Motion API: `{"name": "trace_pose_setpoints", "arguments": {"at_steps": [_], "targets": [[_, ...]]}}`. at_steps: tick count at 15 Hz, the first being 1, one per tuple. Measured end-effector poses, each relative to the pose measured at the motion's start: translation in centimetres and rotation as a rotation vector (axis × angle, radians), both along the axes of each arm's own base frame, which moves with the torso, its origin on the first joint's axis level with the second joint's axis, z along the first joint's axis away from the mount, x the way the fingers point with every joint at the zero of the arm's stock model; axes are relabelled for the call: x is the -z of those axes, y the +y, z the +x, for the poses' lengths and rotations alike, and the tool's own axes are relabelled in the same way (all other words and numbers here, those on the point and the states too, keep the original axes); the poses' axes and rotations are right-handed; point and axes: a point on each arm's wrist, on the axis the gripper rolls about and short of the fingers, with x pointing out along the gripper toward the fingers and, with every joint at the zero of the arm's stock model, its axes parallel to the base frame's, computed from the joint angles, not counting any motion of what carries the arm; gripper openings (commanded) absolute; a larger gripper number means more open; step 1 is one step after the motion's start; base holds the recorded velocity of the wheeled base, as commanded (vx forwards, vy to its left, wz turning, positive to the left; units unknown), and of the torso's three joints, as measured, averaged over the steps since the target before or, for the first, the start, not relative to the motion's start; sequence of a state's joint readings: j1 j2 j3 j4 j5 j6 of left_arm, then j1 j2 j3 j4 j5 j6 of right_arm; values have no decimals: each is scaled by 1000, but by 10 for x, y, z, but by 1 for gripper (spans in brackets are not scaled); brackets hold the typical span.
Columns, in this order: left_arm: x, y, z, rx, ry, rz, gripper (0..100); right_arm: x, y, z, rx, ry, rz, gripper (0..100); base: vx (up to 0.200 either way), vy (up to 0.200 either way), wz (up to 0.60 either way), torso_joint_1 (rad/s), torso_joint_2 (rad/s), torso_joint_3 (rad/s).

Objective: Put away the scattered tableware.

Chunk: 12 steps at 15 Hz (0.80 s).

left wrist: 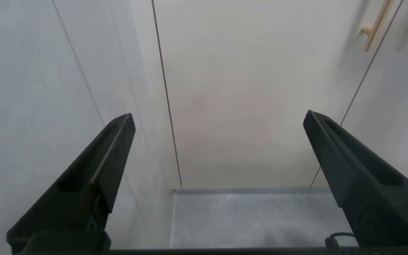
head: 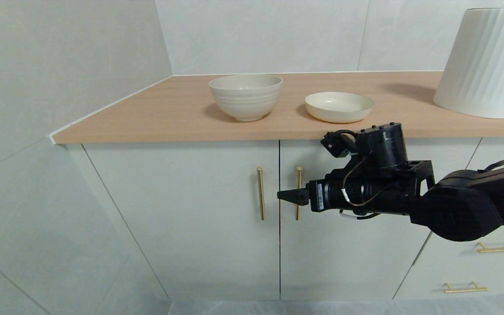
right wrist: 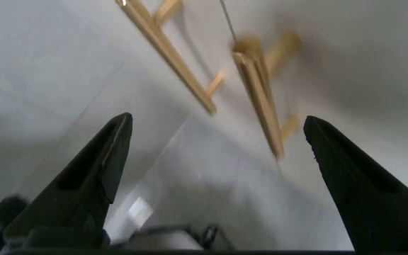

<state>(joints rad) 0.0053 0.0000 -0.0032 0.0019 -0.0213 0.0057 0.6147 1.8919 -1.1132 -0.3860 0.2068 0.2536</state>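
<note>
1. Head view: my right gripper (head: 288, 196) hangs before the cabinet doors, its tip crossing the right door's handle (head: 298, 179) at the seam.
2. Its fingers are spread wide, gripping nothing.
3. My left gripper (left wrist: 218, 119) is spread too, empty, facing a cabinet door low down.
4. The bowl (head: 245, 96) and dish (head: 338, 106) sit apart on the counter (head: 169, 113) above.

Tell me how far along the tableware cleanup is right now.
Done: nothing is put away yet. The bowl and the shallow dish sit on the countertop, and the cabinet doors are shut. In hand: the right gripper, fingers open, is at the right door's gold handle. Left: probably open the cabinet, then move both pieces inside.
</note>
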Motion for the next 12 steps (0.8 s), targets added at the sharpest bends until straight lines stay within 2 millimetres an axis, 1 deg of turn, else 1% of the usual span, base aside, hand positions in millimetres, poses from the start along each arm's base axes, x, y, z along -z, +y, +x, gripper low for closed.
{"name": "trace_pose_setpoints", "arguments": {"at_steps": [1, 3, 5, 9, 12], "targets": [[0, 0, 0, 0, 0, 0, 100, 4, 3, 3, 21, -20, 6, 100, 0, 0, 0, 0, 0, 0], [0, 0, 0, 0, 0, 0, 100, 11, 7, 8, 43, -3, 34, 100, 0, 0, 0, 0, 0, 0], [0, 0, 0, 0, 0, 0, 100, 14, 13, 11, 52, -12, 86, 100, 0, 0, 0, 0, 0, 0], [0, 0, 0, 0, 0, 0, 100, 17, 18, 15, 66, -6, 154, 100, 0, 0, 0, 0, 0, 0], [0, 0, 0, 0, 0, 0, 100, 19, 21, 14, 63, 1, 159, 100, 0, 0, 0, 0, 0, 0]]}}
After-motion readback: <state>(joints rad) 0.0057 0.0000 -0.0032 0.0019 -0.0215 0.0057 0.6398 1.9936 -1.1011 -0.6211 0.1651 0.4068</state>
